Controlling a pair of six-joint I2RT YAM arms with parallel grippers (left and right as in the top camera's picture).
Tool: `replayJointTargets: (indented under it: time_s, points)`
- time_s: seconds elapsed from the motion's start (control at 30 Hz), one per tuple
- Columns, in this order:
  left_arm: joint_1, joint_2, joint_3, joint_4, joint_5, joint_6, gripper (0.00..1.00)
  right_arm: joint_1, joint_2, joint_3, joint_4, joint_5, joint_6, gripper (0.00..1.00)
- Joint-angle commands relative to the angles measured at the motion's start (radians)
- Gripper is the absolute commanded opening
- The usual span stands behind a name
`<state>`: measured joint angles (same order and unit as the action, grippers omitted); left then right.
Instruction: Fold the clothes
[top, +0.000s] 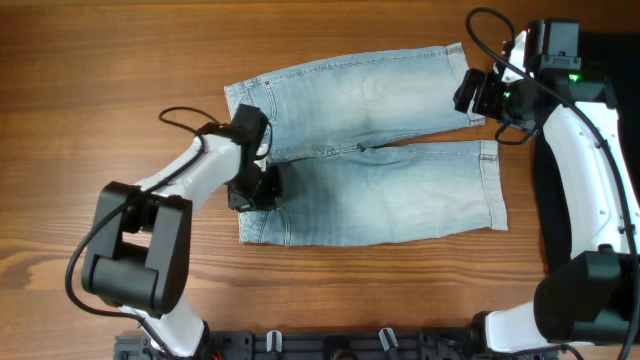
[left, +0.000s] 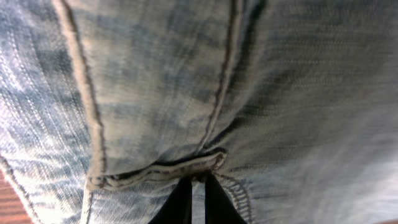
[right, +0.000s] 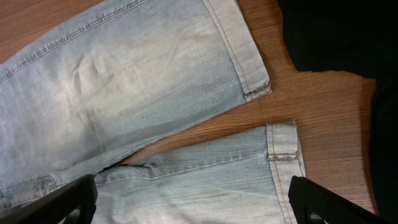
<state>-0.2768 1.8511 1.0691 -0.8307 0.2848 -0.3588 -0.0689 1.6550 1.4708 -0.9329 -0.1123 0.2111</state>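
The clothes, light-blue denim shorts (top: 380, 150), lie flat on the wooden table with the waistband to the left and both legs pointing right. My left gripper (top: 254, 187) is pressed down on the waist end. In the left wrist view its two black fingers (left: 179, 202) stand almost together with a thin strip of denim (left: 155, 93) between them, just below a stitched seam, so the left gripper (left: 198, 190) is shut on the fabric. My right gripper (top: 478, 95) hovers open above the leg hems. The right wrist view shows the right gripper (right: 196, 205) with wide-apart fingertips (right: 62, 202) over the lower leg (right: 205, 174).
A black garment (right: 336, 37) lies on the table just right of the leg hems and shows under the right arm (top: 545, 190) in the overhead view. Bare wood (top: 100, 80) surrounds the shorts to the left and behind.
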Motion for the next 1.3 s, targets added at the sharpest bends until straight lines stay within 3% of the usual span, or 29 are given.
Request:
replayJointTargets:
  time_s: [0.0,0.17,0.33,0.43,0.6,0.67,0.73,0.77,0.83,0.87,0.97,1.13,1.27]
  points:
    - [0.116,0.066,-0.091,0.072,-0.138,-0.013,0.08,0.000,0.008,0.008,0.005,-0.015,0.001,0.99]
    - [0.299,0.066,-0.092,0.196,-0.189,-0.016,0.04,0.000,0.008,0.008,0.005,-0.015,0.000,1.00]
    - [0.294,0.037,-0.024,0.186,-0.086,-0.016,0.04,0.000,0.008,0.008,0.005,-0.015,0.001,1.00]
    - [0.270,-0.100,0.044,0.100,0.023,-0.016,0.06,0.000,0.008,0.008,0.005,-0.015,0.001,0.99]
    - [0.192,-0.376,0.048,0.085,0.021,-0.020,0.06,0.000,0.008,0.008,0.052,-0.017,0.000,1.00]
    - [0.190,-0.455,0.048,0.082,0.022,-0.022,0.06,0.000,0.008,0.008,0.087,-0.104,0.002,1.00]
    - [0.190,-0.500,0.048,0.077,-0.003,-0.040,0.08,0.000,0.008,0.008,0.002,-0.198,-0.005,0.99]
    - [0.190,-0.503,0.048,0.063,-0.025,-0.040,0.08,0.001,0.008,0.008,-0.046,-0.199,-0.027,0.88]
    - [0.190,-0.499,0.048,-0.017,-0.122,-0.039,0.11,0.000,0.008,0.006,-0.195,-0.158,-0.015,0.09]
    - [0.190,-0.497,0.048,-0.050,-0.177,-0.039,0.12,0.000,0.008,-0.006,-0.246,-0.095,0.031,0.04]
    - [0.190,-0.493,0.047,-0.082,-0.304,-0.039,0.10,0.001,0.008,-0.137,-0.274,0.001,0.119,0.04]
    - [0.190,-0.439,0.047,-0.005,-0.299,-0.051,0.07,0.000,0.015,-0.343,-0.078,0.002,0.183,0.04]
    - [0.189,-0.373,0.047,-0.063,-0.184,-0.069,0.08,0.003,0.036,-0.424,0.059,-0.081,0.208,0.04]
